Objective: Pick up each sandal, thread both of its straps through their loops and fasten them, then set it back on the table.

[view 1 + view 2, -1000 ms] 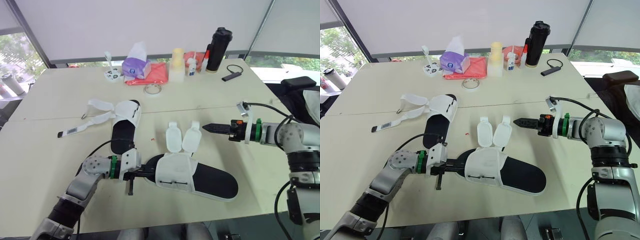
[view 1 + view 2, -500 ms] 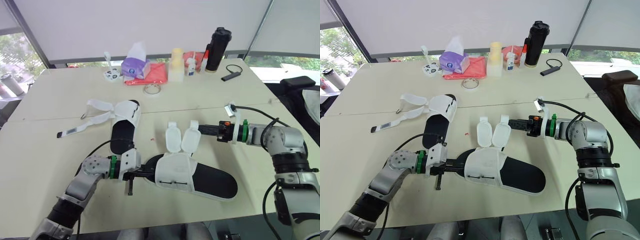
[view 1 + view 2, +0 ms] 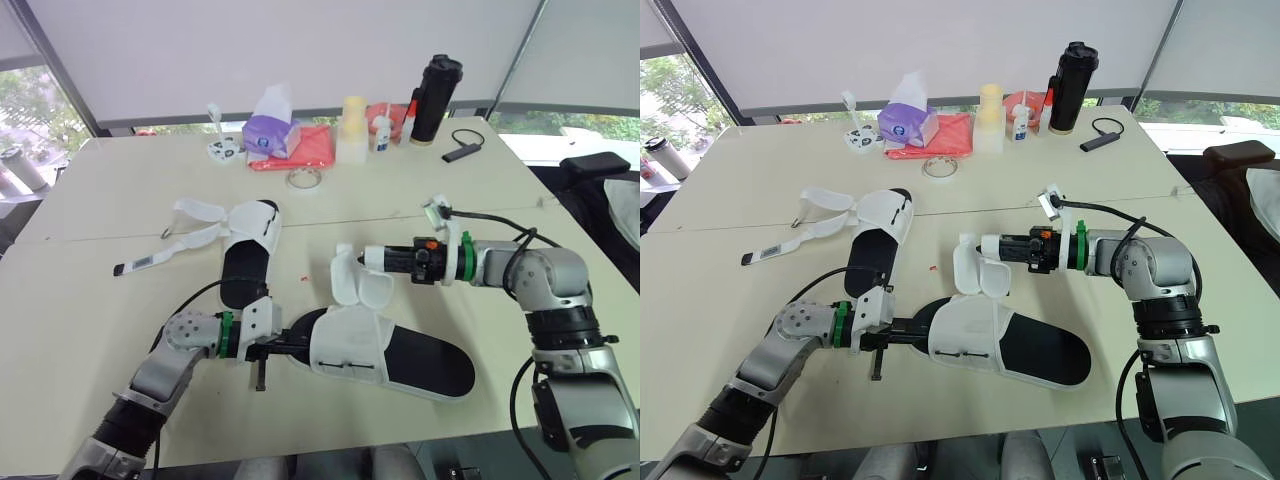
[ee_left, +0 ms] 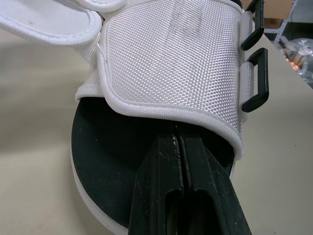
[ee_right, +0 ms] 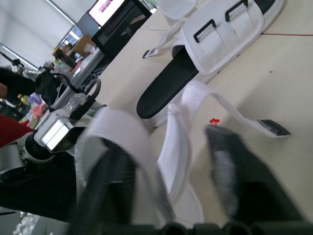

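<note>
Table [image 3: 400,205] beyond the near sandal [image 3: 395,352] lies open, though raised straps [image 3: 352,282] seemingly intrude

White basket-weave upper & black footbed are seen on near sandal [image 3: 350,340]; its loops [image 4: 257,81] are black. Same white/black is worn by far sandal [image 3: 255,225]. Left tool [image 3: 290,347] & right tool [image 3: 372,258] are finished black, w/ green wrist rings [image 3: 227,333]. Pale cream is shown by desk [image 3: 100,200]. At back: tissue pack [image 3: 268,135] purple, cloth [image 3: 318,148] red, flask [image 3: 437,95] black, bottle [image 3: 354,130] pale yellow.

Bench [image 3: 120,205]: we see it pale, spanning the frame.
Upper middle: purple tissue pack [image 3: 272,135], red cloth [image 3: 322,148], cream bottle [image 3: 354,130], black flask [image 3: 436,100].
Below the cloth: tape ring [image 3: 305,179].
Upper right: black dongle [image 3: 462,152].
</note>
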Controlling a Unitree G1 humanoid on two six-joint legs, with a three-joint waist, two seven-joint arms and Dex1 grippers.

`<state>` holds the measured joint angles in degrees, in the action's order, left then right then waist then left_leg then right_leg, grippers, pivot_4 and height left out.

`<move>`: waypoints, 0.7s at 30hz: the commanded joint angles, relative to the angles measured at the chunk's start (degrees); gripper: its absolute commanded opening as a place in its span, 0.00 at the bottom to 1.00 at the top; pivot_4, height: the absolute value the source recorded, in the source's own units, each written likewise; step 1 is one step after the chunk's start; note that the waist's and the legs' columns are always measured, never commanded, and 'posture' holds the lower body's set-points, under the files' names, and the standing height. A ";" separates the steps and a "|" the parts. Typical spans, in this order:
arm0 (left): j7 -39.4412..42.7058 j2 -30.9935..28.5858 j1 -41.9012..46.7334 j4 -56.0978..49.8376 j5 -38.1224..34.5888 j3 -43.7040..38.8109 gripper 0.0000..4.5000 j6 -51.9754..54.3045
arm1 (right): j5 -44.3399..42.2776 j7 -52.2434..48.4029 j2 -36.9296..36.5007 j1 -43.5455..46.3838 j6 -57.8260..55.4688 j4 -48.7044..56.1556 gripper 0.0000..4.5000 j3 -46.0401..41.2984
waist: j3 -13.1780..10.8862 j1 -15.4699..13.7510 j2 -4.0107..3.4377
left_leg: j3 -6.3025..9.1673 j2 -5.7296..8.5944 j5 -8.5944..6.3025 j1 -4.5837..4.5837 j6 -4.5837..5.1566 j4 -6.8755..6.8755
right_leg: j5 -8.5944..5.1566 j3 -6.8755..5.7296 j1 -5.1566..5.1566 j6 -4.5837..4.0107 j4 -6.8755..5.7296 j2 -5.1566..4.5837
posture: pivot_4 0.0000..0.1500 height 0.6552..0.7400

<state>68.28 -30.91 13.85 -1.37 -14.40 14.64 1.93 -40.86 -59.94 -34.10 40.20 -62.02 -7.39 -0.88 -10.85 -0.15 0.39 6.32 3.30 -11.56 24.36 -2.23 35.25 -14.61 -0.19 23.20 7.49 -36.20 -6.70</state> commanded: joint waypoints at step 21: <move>0.92 0.33 -1.19 -0.41 0.90 2.33 0.00 -0.13 | 59.30 26.06 -13.16 -10.78 84.51 19.50 0.01 11.06 | 0.00 -0.09 0.00 | -0.05 0.01 0.04 -0.08 -0.08 0.00 | -0.01 0.00 -0.05 0.00 0.00 0.00 | 1.00 1.00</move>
<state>68.52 -30.50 13.23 -2.21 -14.23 15.29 1.78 14.23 -37.46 -46.28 27.98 16.04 12.52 11.37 -10.85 -0.23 0.39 6.27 3.30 -11.51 24.29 -2.32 35.25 -14.61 -0.18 23.15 7.49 -36.20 -6.70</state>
